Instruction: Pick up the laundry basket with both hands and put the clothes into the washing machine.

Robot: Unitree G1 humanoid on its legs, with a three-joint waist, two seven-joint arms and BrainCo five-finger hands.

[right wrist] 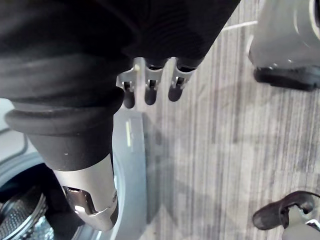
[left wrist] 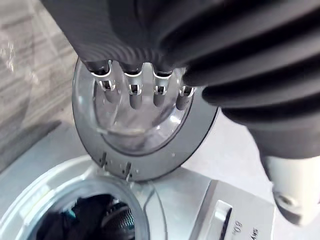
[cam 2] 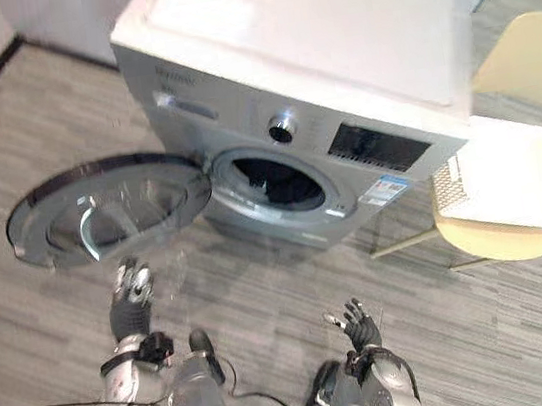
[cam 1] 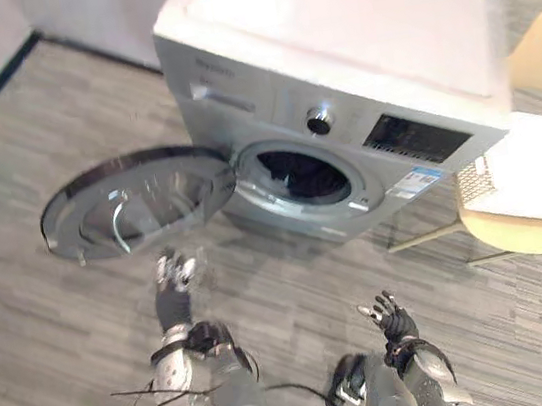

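Plainly — white, lattice-walled laundry basket (cam 2: pixel 509 174)

Washing machine (cam 1: pixel 332 63) open, dark clothes (cam 1: pixel 299 173) inside; white basket (cam 2: pixel 510 179) beside.

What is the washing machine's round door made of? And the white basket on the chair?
Door: a shiny silver ring, maybe plastic or metal, around a clear, glassy window. Basket: probably white plastic, matte, with rows of small holes in its side.
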